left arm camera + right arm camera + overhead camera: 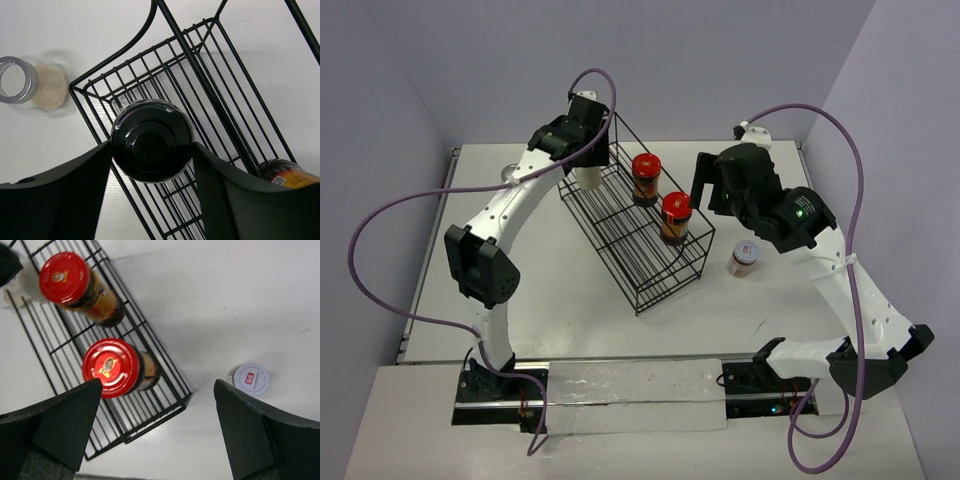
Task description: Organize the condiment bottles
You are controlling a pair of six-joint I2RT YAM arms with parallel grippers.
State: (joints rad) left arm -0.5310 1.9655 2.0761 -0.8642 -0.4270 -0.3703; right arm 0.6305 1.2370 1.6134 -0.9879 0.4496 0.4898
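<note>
My left gripper (584,170) is opening around the clear black-capped jar (151,140) at the far left end of the black wire rack (620,252). Two red-lidded jars (646,176) (676,216) stand in the rack's right-hand row. They also show in the right wrist view (64,277) (111,367). My right gripper (157,430) is open and empty, above the table just right of the rack. The white-lidded jar (744,257) stands on the table right of the rack. The clear jar with pale contents (31,85) stands on the table left of the rack.
The rack (220,100) lies diagonally across the middle of the white table (570,310). The left arm (495,230) arches over the table's left side. Purple cables loop beside both arms. Walls close in the back and both sides.
</note>
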